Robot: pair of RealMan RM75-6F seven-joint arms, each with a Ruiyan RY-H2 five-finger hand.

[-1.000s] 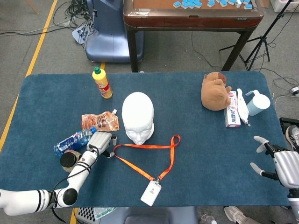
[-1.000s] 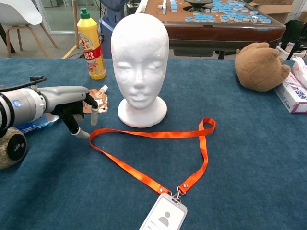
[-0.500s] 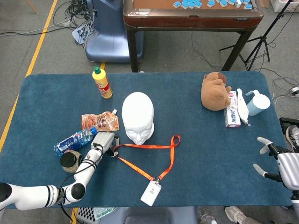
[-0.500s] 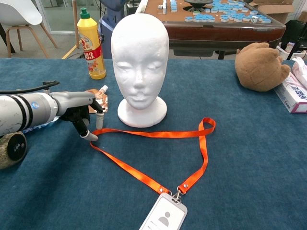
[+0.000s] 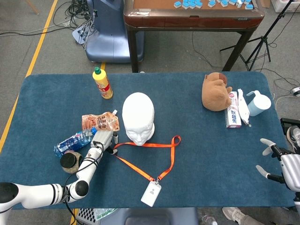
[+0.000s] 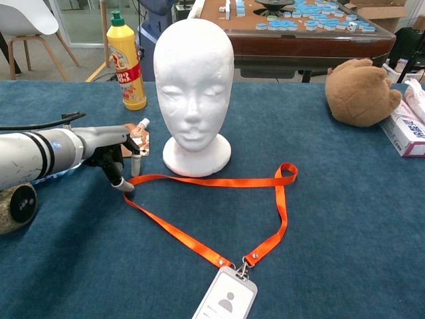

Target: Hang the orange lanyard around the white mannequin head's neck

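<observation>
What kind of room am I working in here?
Probably a robot test lab or workshop rather than a home: a blue-covered table on a bare grey floor, loose cables and a tripod stand behind it, and a mahjong table with blue tiles.

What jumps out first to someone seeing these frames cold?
The white mannequin head standing upright mid-table, with the orange lanyard lying flat in a loop in front of its base, badge end nearest the camera. The left hand reaches in low from the left, its fingers at the loop's left end. A brown plush toy sits far right.
</observation>
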